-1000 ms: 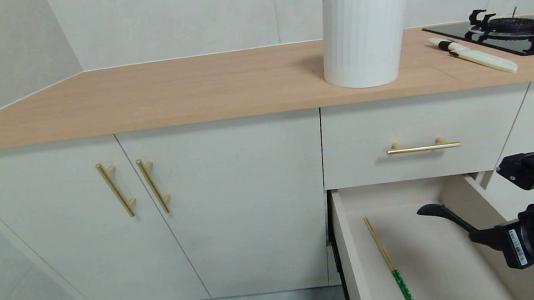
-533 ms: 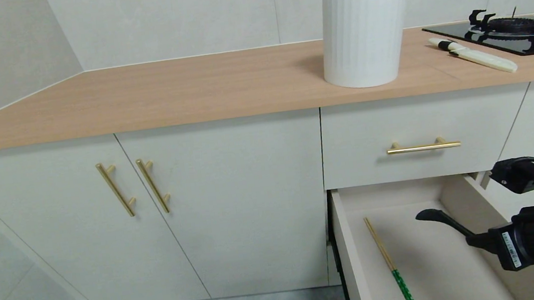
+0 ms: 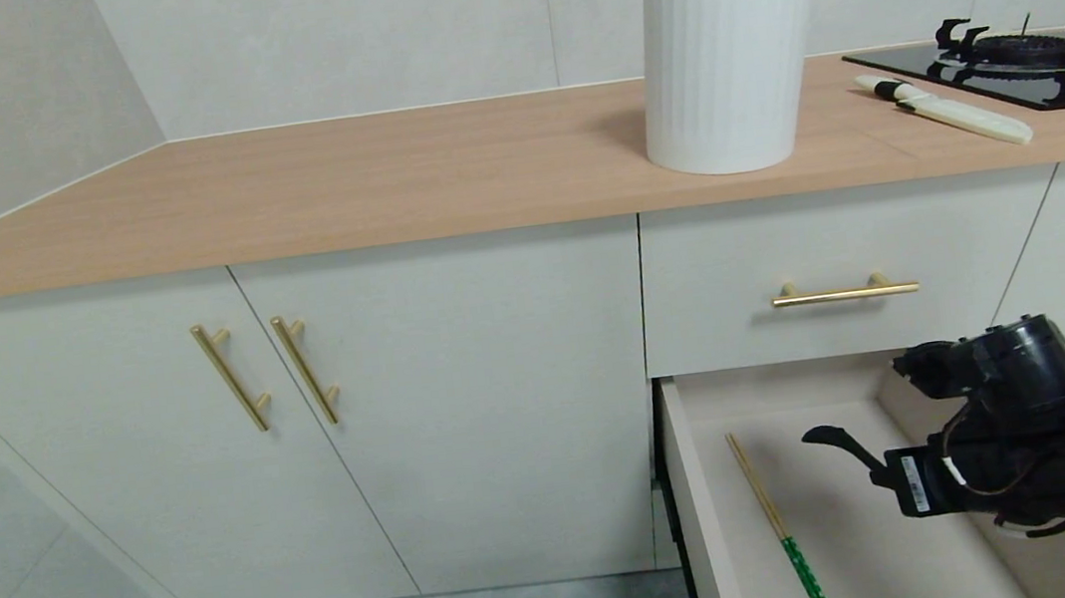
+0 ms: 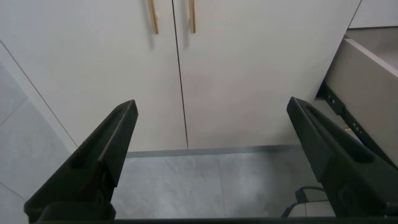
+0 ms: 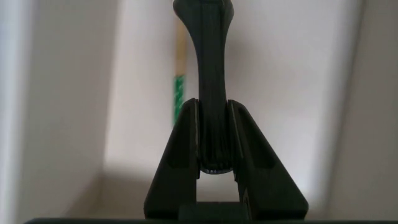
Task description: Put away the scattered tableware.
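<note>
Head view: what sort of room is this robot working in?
Most likely a kitchen: a gas hob sits on a wooden countertop, a knife lies beside it, and chopsticks lie in an open drawer below.

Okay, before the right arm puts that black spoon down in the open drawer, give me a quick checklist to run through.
1. Grip: right gripper shut on the black spoon handle: ok.
2. Access: drawer pulled open: ok.
3. Position: spoon head over the drawer floor, inside the walls: looks ok.
4. Landing spot: chopsticks lie near the drawer's left wall, with bare floor beside them: ok.
5. Clearance between spoon and drawer floor: cannot tell.
6. Other arm: left gripper open, off by the cabinet doors: ok.
</note>
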Available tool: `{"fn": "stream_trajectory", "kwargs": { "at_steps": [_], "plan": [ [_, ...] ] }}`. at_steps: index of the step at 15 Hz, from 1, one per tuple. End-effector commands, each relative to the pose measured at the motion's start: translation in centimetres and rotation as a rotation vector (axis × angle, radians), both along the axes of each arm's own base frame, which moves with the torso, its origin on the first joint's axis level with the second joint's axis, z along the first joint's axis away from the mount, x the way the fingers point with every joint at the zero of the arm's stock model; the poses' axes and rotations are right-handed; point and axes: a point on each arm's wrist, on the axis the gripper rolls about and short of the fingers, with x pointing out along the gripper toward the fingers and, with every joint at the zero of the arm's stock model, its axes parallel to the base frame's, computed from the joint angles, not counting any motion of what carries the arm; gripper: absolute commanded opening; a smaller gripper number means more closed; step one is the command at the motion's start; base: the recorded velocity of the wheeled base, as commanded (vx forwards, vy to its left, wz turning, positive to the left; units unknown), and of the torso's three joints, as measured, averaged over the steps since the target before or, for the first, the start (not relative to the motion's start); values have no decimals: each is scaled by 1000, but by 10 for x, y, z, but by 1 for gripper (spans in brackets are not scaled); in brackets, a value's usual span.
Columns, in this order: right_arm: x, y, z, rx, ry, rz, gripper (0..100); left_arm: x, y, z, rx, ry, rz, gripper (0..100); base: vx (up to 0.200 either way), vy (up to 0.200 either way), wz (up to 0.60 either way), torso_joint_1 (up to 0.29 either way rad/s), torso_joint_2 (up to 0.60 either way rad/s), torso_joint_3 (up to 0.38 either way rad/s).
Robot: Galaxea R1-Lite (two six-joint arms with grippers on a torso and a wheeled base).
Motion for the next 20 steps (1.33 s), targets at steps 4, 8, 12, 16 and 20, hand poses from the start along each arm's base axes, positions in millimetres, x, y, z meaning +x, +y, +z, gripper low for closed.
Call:
{"fn": "stream_trajectory", "kwargs": {
  "at_steps": [4, 8, 12, 16, 20],
  "plan": [
    [25, 5, -96, -82, 123, -89, 0, 0, 0, 0, 0, 2, 0, 100, 0, 0, 0, 0, 0, 0],
    [26, 5, -110, -95, 103, -100, 0, 0, 0, 0, 0, 2, 0, 100, 0, 0, 0, 0, 0, 0],
    [27, 4, -111, -96, 104, -105, 0, 0, 0, 0, 0, 2, 0, 100, 0, 0, 0, 0, 0, 0],
    [27, 5, -110, -94, 98, -105, 0, 0, 0, 0, 0, 2, 0, 100, 0, 0, 0, 0, 0, 0],
    [28, 5, -110, -95, 97, -106, 0, 0, 0, 0, -1, 1, 0, 100, 0, 0, 0, 0, 0, 0]
  ]
}}
